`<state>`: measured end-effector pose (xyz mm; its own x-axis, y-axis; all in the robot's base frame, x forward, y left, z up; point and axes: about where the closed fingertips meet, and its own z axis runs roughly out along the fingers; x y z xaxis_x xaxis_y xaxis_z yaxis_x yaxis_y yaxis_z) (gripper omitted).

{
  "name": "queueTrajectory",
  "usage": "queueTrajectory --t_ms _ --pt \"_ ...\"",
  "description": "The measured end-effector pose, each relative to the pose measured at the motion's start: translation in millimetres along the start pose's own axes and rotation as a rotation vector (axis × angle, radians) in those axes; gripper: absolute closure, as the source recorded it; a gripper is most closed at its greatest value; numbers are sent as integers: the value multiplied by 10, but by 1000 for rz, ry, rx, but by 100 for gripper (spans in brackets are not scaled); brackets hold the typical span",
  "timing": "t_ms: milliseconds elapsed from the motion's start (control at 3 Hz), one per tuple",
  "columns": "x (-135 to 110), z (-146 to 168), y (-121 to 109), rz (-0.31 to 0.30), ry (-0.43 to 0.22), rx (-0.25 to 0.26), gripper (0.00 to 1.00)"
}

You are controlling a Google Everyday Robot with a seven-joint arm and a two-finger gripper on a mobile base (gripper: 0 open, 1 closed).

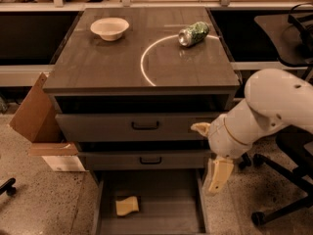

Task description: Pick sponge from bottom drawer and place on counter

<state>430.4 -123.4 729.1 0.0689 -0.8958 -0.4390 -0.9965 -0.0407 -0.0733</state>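
Gripper (210, 152) just outside R side of bottom drawer (168, 207), fingers spread, empty; sponge (127, 205) inside, L.

The yellow sponge (127, 205) lies in the pulled-out bottom drawer (166, 214), near 7 o'clock on its floor. The gripper (203, 158) hangs at 2 o'clock from the sponge, fingers apart, holding nothing. On the counter (107, 67), a white bowl (109, 28) sits at 11 o'clock and a green can (193, 34) at 1 o'clock.

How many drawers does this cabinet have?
3. Top drawer under the counter, middle drawer below it, bottom drawer pulled out, holding the sponge. The gripper hangs outside its right wall.
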Motion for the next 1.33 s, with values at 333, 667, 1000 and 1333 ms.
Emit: queueTrajectory --t_ms 333,667,1000,1333 --pt "18 532 87 -23 -21 -39 0" --pt "60 1105 185 -11 -71 -77 0" --pt "91 1678 268 38 -128 -107 0" --pt "91 1679 268 38 -128 -107 0"
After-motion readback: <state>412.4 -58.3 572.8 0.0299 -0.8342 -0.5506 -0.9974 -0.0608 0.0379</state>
